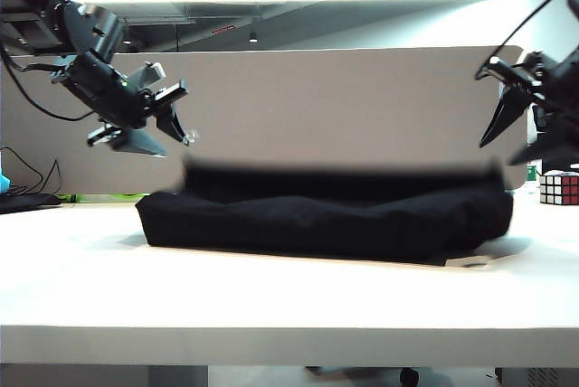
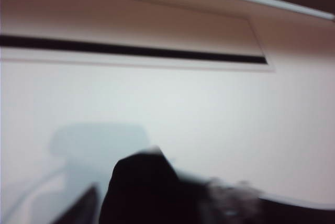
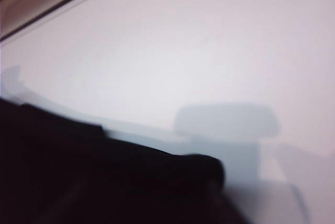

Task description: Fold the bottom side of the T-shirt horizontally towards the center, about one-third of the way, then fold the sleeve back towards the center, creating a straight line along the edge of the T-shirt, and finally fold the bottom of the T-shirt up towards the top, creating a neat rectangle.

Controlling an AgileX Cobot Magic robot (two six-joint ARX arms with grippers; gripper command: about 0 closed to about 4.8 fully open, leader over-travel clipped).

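**Both grippers hang apart above the folded black shirt**

In the exterior view the left gripper (image 1: 154, 134) sits in the upper left of the frame, its fingers spread and nothing between them; it touches no cloth. The right gripper (image 1: 520, 134) is at the right edge, upper half, its two dark fingers splayed and pointing down, likewise empty and clear of the fabric.

The T-shirt (image 1: 326, 215) lies on the white table (image 1: 271, 297) across the middle of the frame as a low folded bundle, its long axis running left to right. A blurred black band runs along its top edge. Both wrist views are blurred and show black cloth (image 2: 146, 192) (image 3: 78, 171) against the pale tabletop.

A colour cube (image 1: 559, 188) stands at the right edge.
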